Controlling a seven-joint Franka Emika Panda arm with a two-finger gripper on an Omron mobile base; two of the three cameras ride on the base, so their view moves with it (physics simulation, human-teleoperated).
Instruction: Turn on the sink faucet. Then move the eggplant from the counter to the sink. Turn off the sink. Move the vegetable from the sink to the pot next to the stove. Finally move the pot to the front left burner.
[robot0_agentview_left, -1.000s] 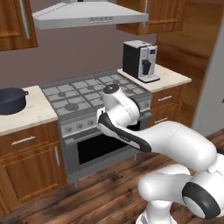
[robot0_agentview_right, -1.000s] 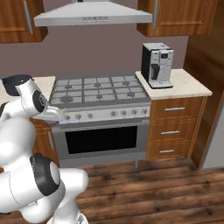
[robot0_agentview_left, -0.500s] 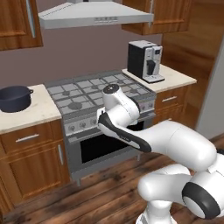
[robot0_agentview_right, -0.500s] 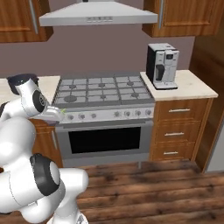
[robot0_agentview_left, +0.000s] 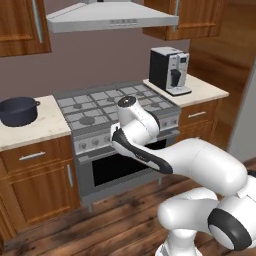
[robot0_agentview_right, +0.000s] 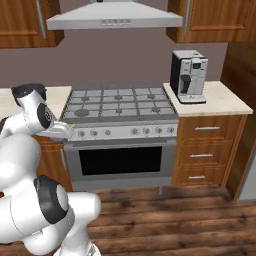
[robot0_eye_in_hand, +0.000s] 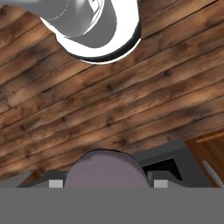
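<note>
While the base faces the stove, I have the arm folded close to its own body, with the hand turned down toward the wooden floor. I judge this tucked pose is for carrying: it keeps the load close in and away from the cabinet fronts.

Looking along the hand, a rounded, dull purple shape sits between the two fingertips. I take this to be the eggplant. The hand looks closed on it, with the fingers pressing from either side and the vegetable's bulk bulging out past them. Beyond it are floor planks and part of the oven's lower front.

The pot is the eggplant's next stop, as I read the task. It stands upright on the pale surface just beside the stove. That puts it well apart from the hand, higher up and off to the arm's left. The burners beside it carry nothing.

A coffee machine stands on the surface on the stove's other side, far from the hand and out of its way.
</note>
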